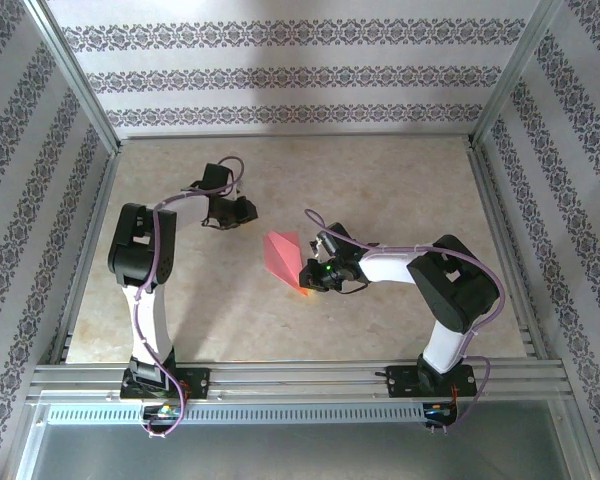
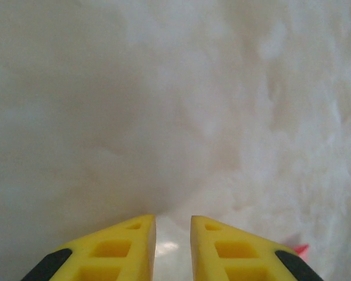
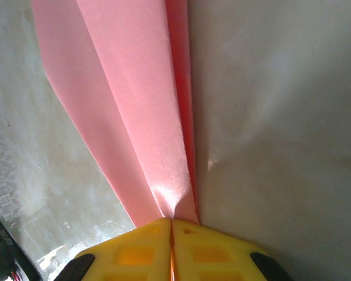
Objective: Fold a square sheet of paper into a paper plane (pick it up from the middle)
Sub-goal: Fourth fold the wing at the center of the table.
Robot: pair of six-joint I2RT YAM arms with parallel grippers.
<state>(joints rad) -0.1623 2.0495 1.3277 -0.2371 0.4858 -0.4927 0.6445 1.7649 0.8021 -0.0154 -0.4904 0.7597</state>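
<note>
Far end of the paper plane (image 3: 134, 117) beyond top edge

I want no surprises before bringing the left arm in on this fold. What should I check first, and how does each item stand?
1. Right hand shut on the paper plane: ok.
2. Folded layers pinched together in that grip: ok.
3. Left hand empty, fingers slightly apart: ok.
4. Left hand apart from the plane: ok.
5. Plane off the table: cannot tell.

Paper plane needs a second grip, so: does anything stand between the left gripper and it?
Nothing visible does: bare table separates the left gripper from the paper plane, which the right gripper pinches.
</note>
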